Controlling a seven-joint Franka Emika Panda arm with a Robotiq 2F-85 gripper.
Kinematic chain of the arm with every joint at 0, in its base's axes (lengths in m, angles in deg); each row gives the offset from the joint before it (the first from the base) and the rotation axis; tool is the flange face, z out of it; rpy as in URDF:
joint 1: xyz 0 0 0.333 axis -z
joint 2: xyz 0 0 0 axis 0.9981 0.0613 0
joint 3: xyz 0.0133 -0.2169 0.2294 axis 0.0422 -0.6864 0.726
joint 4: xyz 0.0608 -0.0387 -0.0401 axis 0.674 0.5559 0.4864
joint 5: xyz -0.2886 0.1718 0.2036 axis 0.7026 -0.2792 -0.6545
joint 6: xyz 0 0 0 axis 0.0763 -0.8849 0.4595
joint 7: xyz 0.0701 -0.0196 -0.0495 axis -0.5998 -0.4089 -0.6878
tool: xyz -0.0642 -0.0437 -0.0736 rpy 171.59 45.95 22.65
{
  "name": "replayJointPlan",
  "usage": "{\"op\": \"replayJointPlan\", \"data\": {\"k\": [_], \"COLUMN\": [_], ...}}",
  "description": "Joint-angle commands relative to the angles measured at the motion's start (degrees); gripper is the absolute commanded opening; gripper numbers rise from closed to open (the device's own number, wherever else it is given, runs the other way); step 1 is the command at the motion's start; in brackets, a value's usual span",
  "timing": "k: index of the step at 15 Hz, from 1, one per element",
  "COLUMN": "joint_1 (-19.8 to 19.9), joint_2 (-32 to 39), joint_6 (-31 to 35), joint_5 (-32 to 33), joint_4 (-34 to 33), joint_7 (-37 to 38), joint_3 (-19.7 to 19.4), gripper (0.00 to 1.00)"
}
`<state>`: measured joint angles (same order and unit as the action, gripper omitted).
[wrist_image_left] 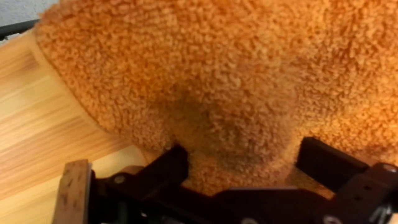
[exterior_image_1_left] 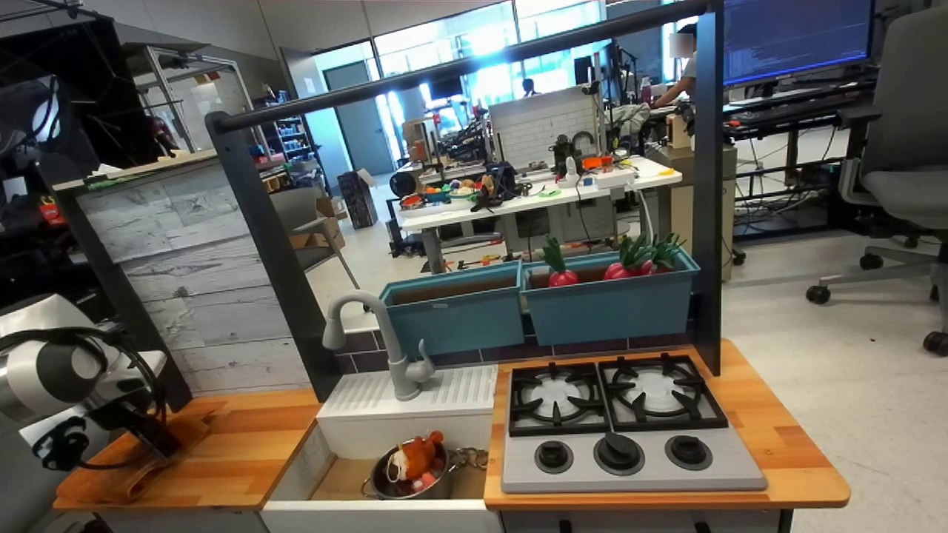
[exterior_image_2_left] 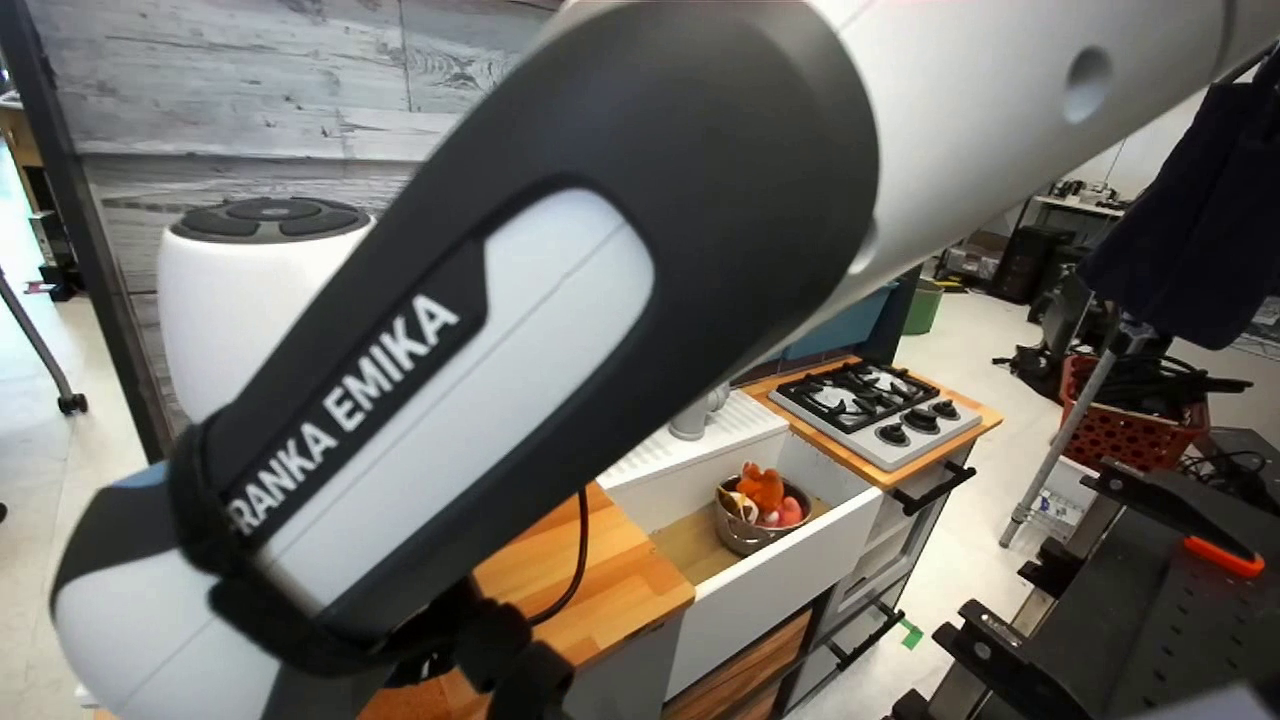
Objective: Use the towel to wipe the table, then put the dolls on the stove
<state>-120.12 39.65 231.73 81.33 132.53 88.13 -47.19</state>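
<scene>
1. The arm [exterior_image_1_left: 41, 381] is at nine o'clock from the pot [exterior_image_1_left: 442, 483] in an exterior view, at the picture's edge.
2. The towel [exterior_image_1_left: 118, 481], orange and rumpled, lies on the table [exterior_image_1_left: 259, 437], also toward nine o'clock.
3. The gripper [wrist_image_left: 242, 151] is over the towel. In the wrist view its fingers [wrist_image_left: 172, 166] stand wide apart, cloth showing between and beyond them; whether the tips touch it I cannot tell.
4. The table's wood shows from the towel to the sink [exterior_image_1_left: 381, 517], then again around the stove.
5. The tap [exterior_image_1_left: 404, 381] stands between eleven and twelve, behind the pot.
6. The dolls [exterior_image_1_left: 422, 453], red and orange, are heaped inside the pot, within the sink, in both exterior views; an orange one pokes above the rim.
7. The tubs [exterior_image_1_left: 455, 318] sit between twelve and two, radishes [exterior_image_1_left: 563, 278] in the one nearer two.
8. The stove [exterior_image_1_left: 654, 444] is at three o'clock, just beside the sink.
</scene>
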Motion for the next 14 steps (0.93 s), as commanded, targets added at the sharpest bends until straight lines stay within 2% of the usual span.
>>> {"op": "replayJointPlan", "data": {"k": [1,7,10,12,14], "joint_1": [-0.5,5.1,7.5,7.1,5.1], "joint_2": [-1.9,-1.8,-3.0,-3.3,-4.7], "joint_6": [-2.3,-10.8,-14.7,-16.0,-13.7], "joint_5": [0.3,-1.2,-2.4,-2.1,-0.8], "joint_4": [2.9,5.0,5.1,5.4,7.9], "joint_7": [6.1,12.0,11.7,9.8,8.0], "joint_3": [-5.4,-10.9,-9.4,-8.0,-7.1], "gripper": [1.0,1.0,1.0,1.0,1.0]}}
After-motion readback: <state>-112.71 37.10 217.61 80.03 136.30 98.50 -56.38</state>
